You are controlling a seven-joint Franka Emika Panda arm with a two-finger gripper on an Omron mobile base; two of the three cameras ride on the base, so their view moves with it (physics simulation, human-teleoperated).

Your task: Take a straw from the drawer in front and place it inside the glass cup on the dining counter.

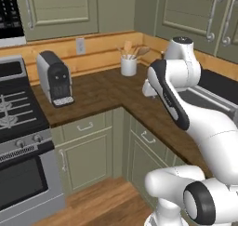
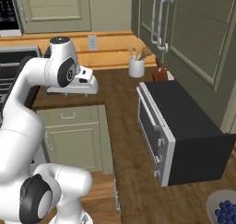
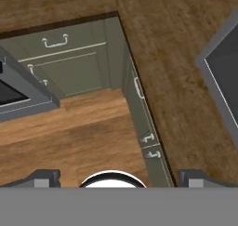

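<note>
The drawer (image 1: 85, 126) in front is shut, its green front flush under the worktop (image 1: 107, 92), so the straw inside is hidden and nothing is held yet. This looks like the opening step: the drawer must be reached before any straw can be picked. The gripper (image 3: 119, 177) hangs high above the floor (image 3: 69, 141) at the cabinet corner, jaws wide apart and empty. Next, I judge, it must come down and forward to the small bar handle (image 3: 55, 42) and close on it for a straight pull.

A white crock (image 1: 128, 66) at the back holds wooden utensils. A bowl (image 2: 216, 203) beside the dark toaster oven (image 2: 184, 131) holds blue berries.
</note>
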